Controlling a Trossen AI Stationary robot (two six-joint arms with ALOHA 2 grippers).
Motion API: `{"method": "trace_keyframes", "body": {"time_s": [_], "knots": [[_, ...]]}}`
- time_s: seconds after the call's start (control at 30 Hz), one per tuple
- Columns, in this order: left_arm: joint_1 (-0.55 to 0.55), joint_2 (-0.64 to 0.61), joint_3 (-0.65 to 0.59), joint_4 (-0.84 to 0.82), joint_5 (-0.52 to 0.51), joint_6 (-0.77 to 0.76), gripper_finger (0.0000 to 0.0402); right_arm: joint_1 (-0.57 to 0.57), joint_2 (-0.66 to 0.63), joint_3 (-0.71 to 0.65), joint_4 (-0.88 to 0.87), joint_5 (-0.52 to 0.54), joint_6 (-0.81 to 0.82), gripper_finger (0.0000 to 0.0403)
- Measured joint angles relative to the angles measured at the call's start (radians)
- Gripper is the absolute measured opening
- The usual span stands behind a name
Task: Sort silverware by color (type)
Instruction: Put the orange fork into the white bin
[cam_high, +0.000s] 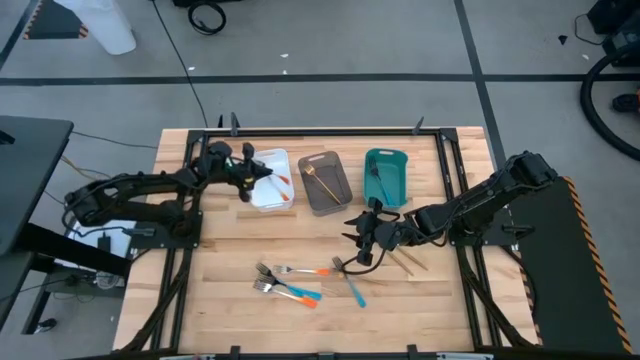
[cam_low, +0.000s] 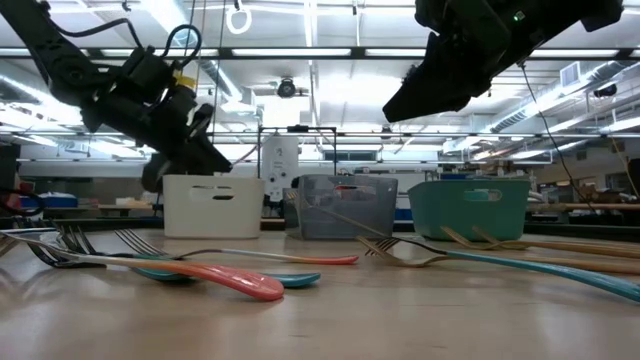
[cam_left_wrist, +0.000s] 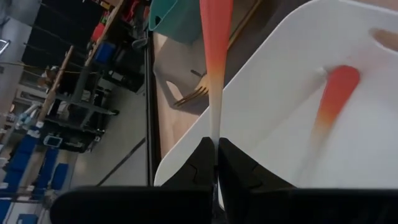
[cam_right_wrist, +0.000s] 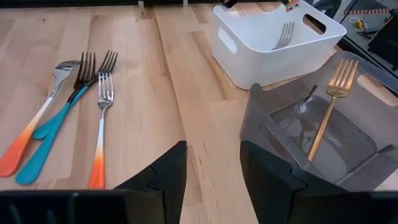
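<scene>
Over the white bin (cam_high: 270, 180), the left tool (cam_high: 247, 170) is clamped shut on the thin white end of an orange-handled piece (cam_left_wrist: 214, 68), which hangs out ahead of its fingers above the bin's open mouth. Another orange-handled piece (cam_left_wrist: 333, 99) already lies inside, below and just beyond the tool. Which end is pinched, head or handle tip, I cannot quite tell from the wrist view.

Risk, as I judge it: the grip is on a narrow, smooth, tapered shaft, so the piece could pivot or slide out early and strike the bin's rim, bouncing onto the desk (cam_high: 230, 290). Releasing too near the wall could leave it propped against the edge.

Between the bins and the loose cutlery, the right tool (cam_high: 362, 238) hovers with its jaws partly open and nothing in them. Ahead of it sits the smoky translucent grey bin (cam_right_wrist: 311, 137) holding a slim gold fork (cam_right_wrist: 329, 106); off to its side lie the orange-handled fork (cam_right_wrist: 99, 137), a teal-handled fork (cam_right_wrist: 56, 134) and an orange-handled spoon (cam_right_wrist: 34, 127), close together, partly touching. Crowding there could make a clean single pick hard.

The teal bin (cam_high: 386, 176) is glossy plastic with rounded corners; the desk is pale slatted wood.
</scene>
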Motion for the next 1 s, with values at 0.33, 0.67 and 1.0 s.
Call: {"method": "trace_keyframes", "body": {"time_s": [0.33, 0.67, 1.0], "knots": [[0.046, 0.000, 0.000, -0.002, 0.147, -0.048, 0.0014, -0.001, 0.000, 0.000, 0.037, 0.000, -0.024, 0.0160], [0.063, 0.001, 0.000, -0.028, 0.184, -0.101, 0.0014, -0.011, 0.000, 0.000, 0.045, -0.016, -0.026, 0.0160], [0.063, 0.001, 0.000, -0.049, 0.130, -0.098, 0.0035, -0.011, 0.000, 0.000, 0.045, -0.018, -0.026, 0.0160]]}}
